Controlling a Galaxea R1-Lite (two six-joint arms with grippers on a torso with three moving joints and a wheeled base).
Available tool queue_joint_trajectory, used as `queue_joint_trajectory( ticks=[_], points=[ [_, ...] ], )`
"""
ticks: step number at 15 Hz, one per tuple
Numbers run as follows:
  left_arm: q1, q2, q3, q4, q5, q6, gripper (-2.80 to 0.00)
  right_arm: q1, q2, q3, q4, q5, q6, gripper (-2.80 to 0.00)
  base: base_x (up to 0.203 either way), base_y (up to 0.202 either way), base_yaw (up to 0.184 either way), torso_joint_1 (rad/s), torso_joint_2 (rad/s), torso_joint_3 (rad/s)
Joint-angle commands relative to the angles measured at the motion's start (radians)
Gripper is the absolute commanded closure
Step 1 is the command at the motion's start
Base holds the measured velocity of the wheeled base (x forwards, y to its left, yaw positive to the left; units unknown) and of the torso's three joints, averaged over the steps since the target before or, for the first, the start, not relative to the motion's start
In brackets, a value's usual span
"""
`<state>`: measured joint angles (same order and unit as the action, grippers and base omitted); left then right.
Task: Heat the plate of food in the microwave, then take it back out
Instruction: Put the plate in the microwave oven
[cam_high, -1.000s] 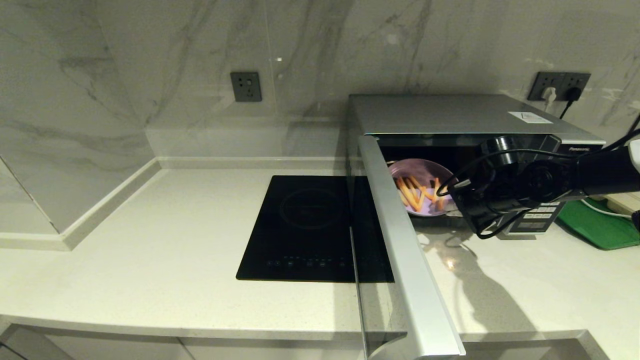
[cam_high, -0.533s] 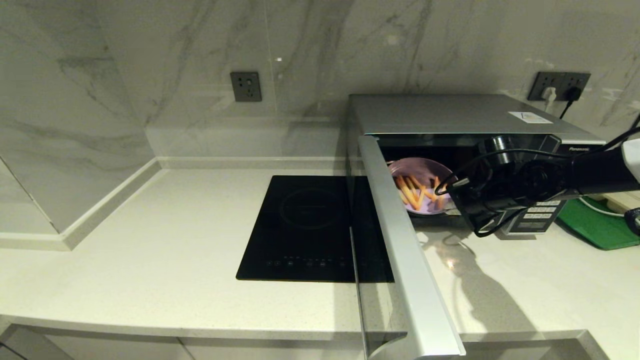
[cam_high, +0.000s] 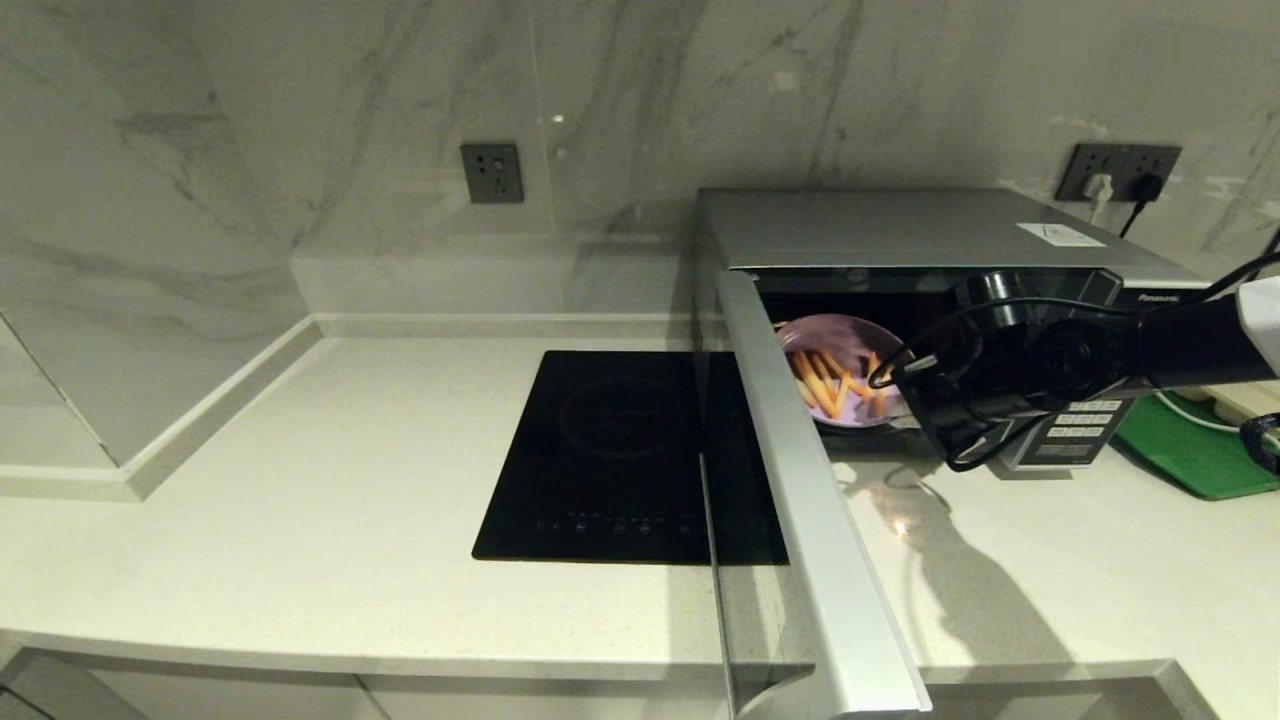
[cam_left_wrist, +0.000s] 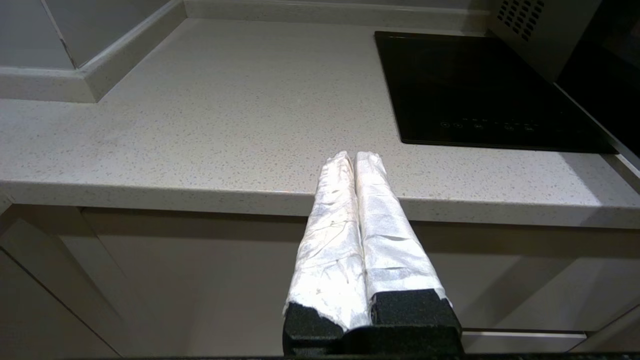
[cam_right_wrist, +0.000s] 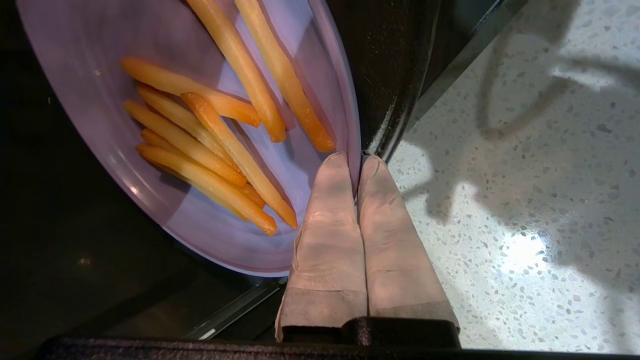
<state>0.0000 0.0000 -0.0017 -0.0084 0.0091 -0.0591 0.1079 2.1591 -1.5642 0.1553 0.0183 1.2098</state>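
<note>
Microwave (cam_high: 900, 235) (one), one plate of food (cam_high: 838, 370)

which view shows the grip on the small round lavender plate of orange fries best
The right wrist view: the right gripper is shut on the rim of the small round lavender plate of orange fries, seen close. The head view shows the plate in the microwave doorway, the arm hiding the grip. The left wrist view misses it.

Dim, warm overhead lighting. Glare spots on countertop (cam_high: 900, 525) below microwave (cam_high: 900, 235); long arm shadow beside them. Microwave interior near black. Wide-angle bending at head-view edges. Wrist views sharp.
</note>
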Motion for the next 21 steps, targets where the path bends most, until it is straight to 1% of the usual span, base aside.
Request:
queue_joint_trajectory(
  ticks=[1, 11, 13, 15, 16, 21],
  points=[
    [0.000, 0.000, 0.000, 0.000, 0.000, -0.001, 0.00, -0.001, 0.007, -0.007, 0.001, 0.000, 0.007, 0.00, 0.000, 0.000, 0.000, 0.000, 0.00, 0.000],
    [0.000, 0.000, 0.000, -0.001, 0.000, -0.002, 0.00, -0.001, 0.019, -0.014, 0.001, 0.000, 0.005, 0.00, 0.000, 0.000, 0.000, 0.000, 0.00, 0.000],
    [0.000, 0.000, 0.000, -0.001, 0.000, -0.001, 0.00, -0.001, 0.029, -0.022, 0.002, -0.022, 0.005, 0.00, 0.000, 0.000, 0.000, 0.000, 0.00, 0.000],
    [0.000, 0.000, 0.000, -0.001, 0.000, -0.001, 0.00, -0.001, 0.031, -0.022, 0.004, -0.026, 0.005, 0.00, 0.000, 0.000, 0.000, 0.000, 0.00, 0.000],
    [0.000, 0.000, 0.000, -0.001, 0.000, -0.001, 0.00, -0.001, 0.030, -0.022, 0.004, -0.025, 0.008, -2.80, 0.000, 0.000, 0.000, 0.000, 0.00, 0.000],
    [0.000, 0.000, 0.000, -0.001, 0.000, -0.001, 0.00, -0.004, 0.013, -0.022, 0.003, -0.026, 0.007, -2.80, 0.000, 0.000, 0.000, 0.000, 0.00, 0.000]
  ],
)
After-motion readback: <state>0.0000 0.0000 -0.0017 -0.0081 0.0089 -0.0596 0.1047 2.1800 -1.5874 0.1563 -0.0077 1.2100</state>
